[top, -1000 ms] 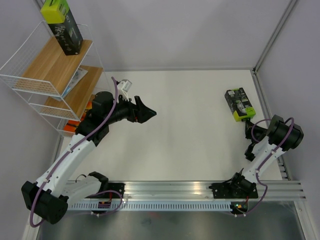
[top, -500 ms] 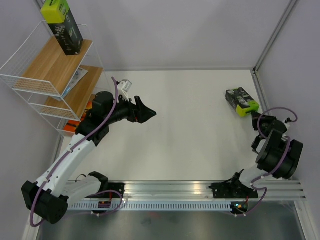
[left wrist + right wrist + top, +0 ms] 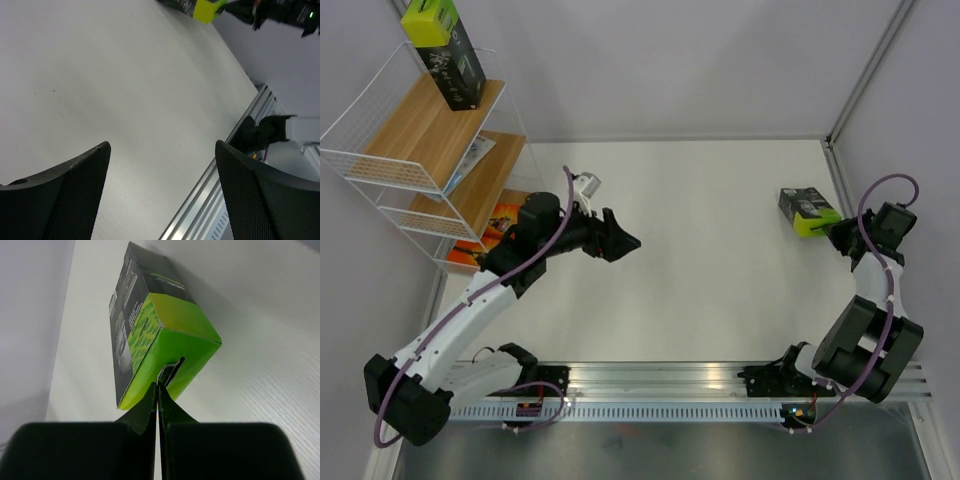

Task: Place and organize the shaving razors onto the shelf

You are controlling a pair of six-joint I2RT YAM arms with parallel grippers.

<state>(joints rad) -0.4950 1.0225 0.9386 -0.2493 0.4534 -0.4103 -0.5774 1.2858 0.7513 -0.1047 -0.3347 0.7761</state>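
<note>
A black razor box with a lime-green top point(image 3: 807, 209) lies at the far right of the table, also seen in the right wrist view point(image 3: 150, 330) and the left wrist view point(image 3: 206, 9). My right gripper point(image 3: 840, 231) is shut, its tips point(image 3: 159, 386) pinching the flap on the box's lime end, and the box sits tilted. My left gripper point(image 3: 621, 243) is open and empty over the mid-left of the table point(image 3: 162, 145). The shelf point(image 3: 380, 165) stands at far left with a second black-lime box point(image 3: 445, 50) on its top board, a white-blue pack point(image 3: 472, 158) on the middle board and orange boxes point(image 3: 501, 216) on the lowest.
An aluminium rail point(image 3: 720, 385) runs along the near edge with both arm bases on it. Grey walls close in the back and right, near the pinched box. The white table surface point(image 3: 710, 250) lies between the two grippers.
My right arm swung up and round, so its gripper now meets the lime end of the box; the box shifted slightly right and tilted. My left gripper moved a little right and nearer.
</note>
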